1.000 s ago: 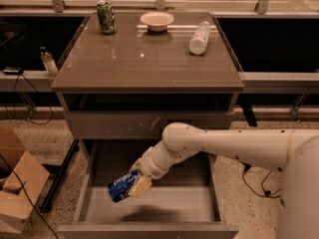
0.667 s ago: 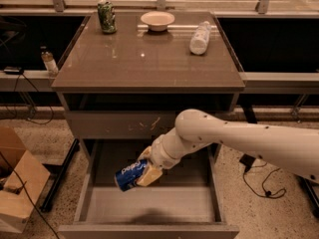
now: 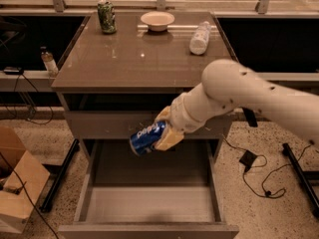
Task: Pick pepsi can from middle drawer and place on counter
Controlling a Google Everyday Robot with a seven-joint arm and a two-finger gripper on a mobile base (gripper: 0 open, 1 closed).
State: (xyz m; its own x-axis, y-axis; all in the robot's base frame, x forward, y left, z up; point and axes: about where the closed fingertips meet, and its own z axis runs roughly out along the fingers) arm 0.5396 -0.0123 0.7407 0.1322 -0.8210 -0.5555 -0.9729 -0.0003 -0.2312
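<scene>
My gripper (image 3: 160,131) is shut on the pepsi can (image 3: 146,137), a blue can with white lettering, held tilted on its side. It hangs in the air above the open middle drawer (image 3: 149,203), in front of the scratched drawer front above it and below the counter's front edge. The drawer's pale floor is bare. The counter (image 3: 134,59) is the glossy grey-brown cabinet top behind and above the can. My white arm reaches in from the right.
On the counter stand a green patterned can (image 3: 106,17) at the back left, a pale bowl (image 3: 157,20) at the back middle and a clear plastic bottle (image 3: 200,37) lying at the back right. A cardboard box (image 3: 17,185) sits on the floor to the left. Cables lie on the floor at right.
My gripper has lifted the pepsi can up out of the drawer and a little to the right, to about the level of the drawer front above.
</scene>
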